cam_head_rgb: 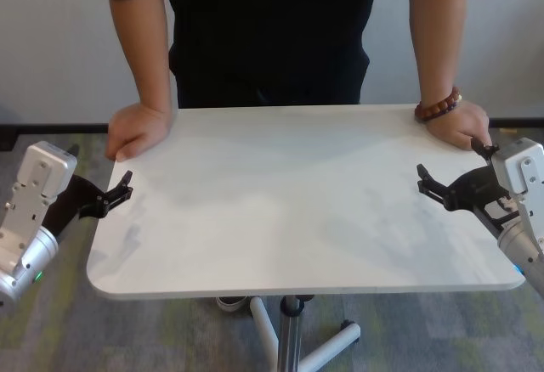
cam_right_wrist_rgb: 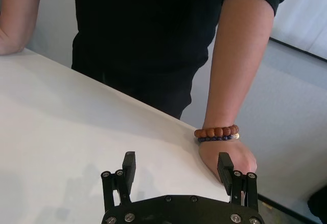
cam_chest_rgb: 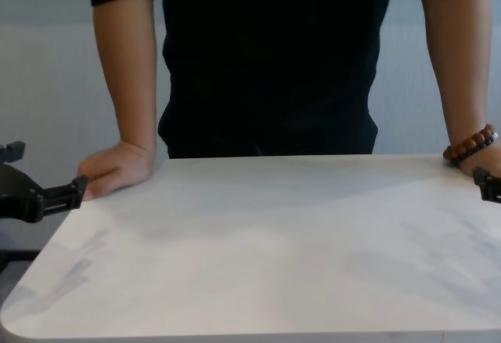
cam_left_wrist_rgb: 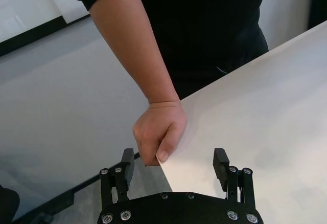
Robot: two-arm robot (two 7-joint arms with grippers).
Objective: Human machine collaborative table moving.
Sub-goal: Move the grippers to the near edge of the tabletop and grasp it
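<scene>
A: Where is the table?

B: Straight ahead of the robot, its near edge closest to it, standing on a grey post with splayed white feet. The top is white with faint grey marbling and rounded corners.

A: What is around it?

B: The human, in a black short-sleeved shirt, stands against the far edge. One hand curls over the far left corner, thumb on top. The other hand, with a brown bead bracelet on its wrist, rests at the far right corner. Nothing lies on the top.

A: And the arms?

B: The left gripper sits at the left edge, just nearer than the person's hand, jaws spread wide. In the left wrist view one finger is over the top and the other is off past the edge, so the edge runs between them. I cannot tell if either touches it.

A: The right one?

B: The right gripper reaches in over the right edge, near the braceleted hand, jaws also spread wide. Its wrist view shows both fingers apart, one over the white top, the other in front of the person's hand. It grips nothing.

A: The room?

B: Grey-green patterned carpet under the table and a pale wall behind the person
</scene>
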